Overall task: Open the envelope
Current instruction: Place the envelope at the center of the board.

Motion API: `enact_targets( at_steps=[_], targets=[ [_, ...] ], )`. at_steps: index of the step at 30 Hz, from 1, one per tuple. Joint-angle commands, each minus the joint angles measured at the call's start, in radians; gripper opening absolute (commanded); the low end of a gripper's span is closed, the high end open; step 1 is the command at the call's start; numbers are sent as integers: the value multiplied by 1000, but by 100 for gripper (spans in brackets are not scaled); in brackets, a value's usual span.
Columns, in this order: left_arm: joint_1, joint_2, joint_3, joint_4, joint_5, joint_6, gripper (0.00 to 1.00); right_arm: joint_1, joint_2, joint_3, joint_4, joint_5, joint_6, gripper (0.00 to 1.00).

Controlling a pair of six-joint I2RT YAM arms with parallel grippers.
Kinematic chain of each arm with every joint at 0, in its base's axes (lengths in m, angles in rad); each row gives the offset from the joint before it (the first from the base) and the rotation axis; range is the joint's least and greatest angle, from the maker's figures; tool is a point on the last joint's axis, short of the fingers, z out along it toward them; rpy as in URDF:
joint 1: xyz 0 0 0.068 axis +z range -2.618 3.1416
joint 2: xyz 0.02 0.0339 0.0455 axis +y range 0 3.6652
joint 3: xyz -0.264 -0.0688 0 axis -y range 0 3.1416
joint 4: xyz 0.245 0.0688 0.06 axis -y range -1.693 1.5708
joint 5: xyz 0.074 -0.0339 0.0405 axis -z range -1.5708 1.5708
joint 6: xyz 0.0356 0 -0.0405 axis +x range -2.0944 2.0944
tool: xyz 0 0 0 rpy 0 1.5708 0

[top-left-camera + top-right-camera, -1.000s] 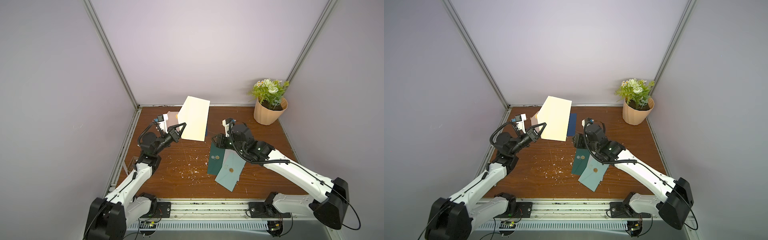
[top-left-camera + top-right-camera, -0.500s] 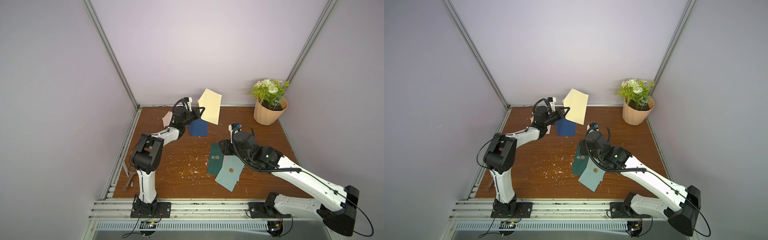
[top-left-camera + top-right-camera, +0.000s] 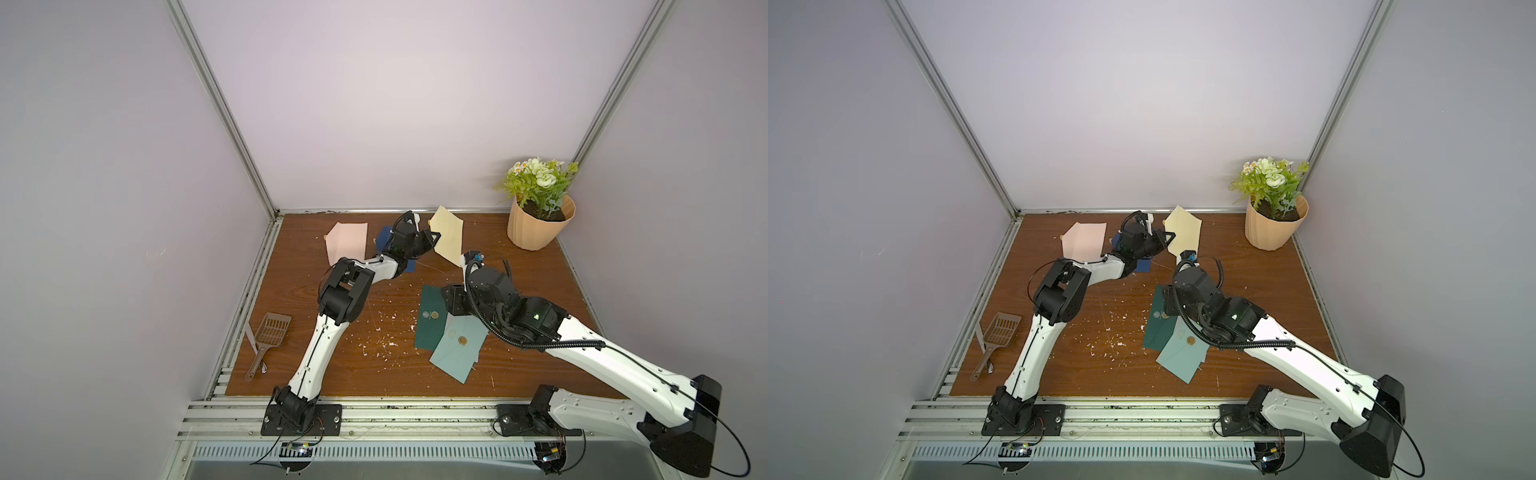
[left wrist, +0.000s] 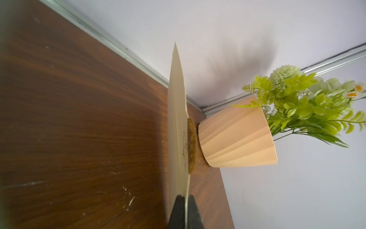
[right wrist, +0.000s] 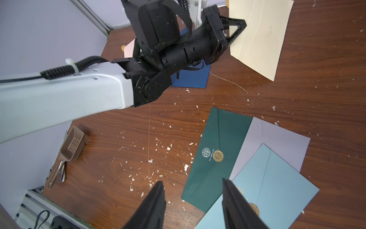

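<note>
Nearest the front rail, a brown scoop [image 3: 270, 332] lies at the left margin of the table [image 3: 332, 353] and plays no part in the task.

Right gripper [image 5: 192, 183]: jaws apart, nothing between them. It hangs above a loose pile of flat envelopes: a dark green envelope [image 5: 215, 150] and a light blue envelope [image 5: 267, 188].

Left gripper [image 4: 185, 198]: jaws together, clamped on one edge of the cream envelope [image 3: 448, 239]. This envelope is held clear of the table at the back, between the left wrist and the plant pot [image 3: 538, 226]. A pink envelope [image 3: 348, 243] and a navy envelope [image 5: 193, 77] lie flat beside and under the left arm.

Step in hand, as judged: laying the opened cream envelope down at the back of the table. The flap appears open.

Next move, as judged:
1. Lay the cream envelope on the table with the left gripper.
2. Open the left gripper to let go of it.

View differences:
- The left wrist view alone shows the seal edge-on, on the side facing the pot.
- The right wrist view alone shows a lavender envelope [image 5: 277, 142] in the pile; in both top views the right arm covers it.
- Both top views alone show the whole table layout.
</note>
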Motion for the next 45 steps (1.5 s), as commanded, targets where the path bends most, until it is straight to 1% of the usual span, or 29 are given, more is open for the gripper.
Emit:
enact_targets(
  at_steps=[1, 5, 11, 14, 17, 19, 21, 24, 28, 29, 31, 33, 39, 41, 45],
  targets=[
    [-10, 8, 22, -2, -76, -77, 0, 3, -46, 3, 6, 2, 6, 52],
    [-22, 11, -27, 42, -122, -146, 0, 3, -61, -13, 9, 1, 17, 52],
    [-30, 18, -29, 18, -136, -148, 1, 4, -65, -21, 11, -7, 27, 52],
    [-30, 15, -47, 23, -137, -152, 5, 3, -65, -20, 12, -7, 26, 52],
    [-30, 9, -65, 23, -136, -154, 7, 3, -64, -23, 13, -9, 31, 52],
    [-30, 9, -74, 22, -131, -155, 11, 4, -62, -23, 15, -13, 33, 52],
    [-30, 8, -89, 37, -122, -161, 14, 3, -61, -23, 18, -18, 36, 52],
    [-30, 5, -111, 51, -115, -164, 21, 3, -60, -24, 23, -23, 40, 52],
    [-30, 3, -119, 62, -98, -165, 35, 3, -58, -28, 26, -33, 44, 52],
    [-30, 2, -122, 73, -89, -162, 38, 3, -58, -28, 26, -31, 46, 52],
    [-32, -8, -128, 67, -85, -153, 39, 4, -59, -26, 22, -32, 47, 52],
    [-31, -31, -146, 52, -92, -137, 42, 3, -61, -23, 17, -29, 47, 52],
    [-30, -125, -249, 23, -126, -93, 49, 3, -55, -20, 13, -39, 52, 53],
    [-31, -159, -295, 36, -123, -71, 50, 4, -49, -23, 17, -44, 55, 53],
    [-32, -232, -337, 22, -101, -9, 49, 4, -35, -32, 26, -48, 63, 53]
  ],
)
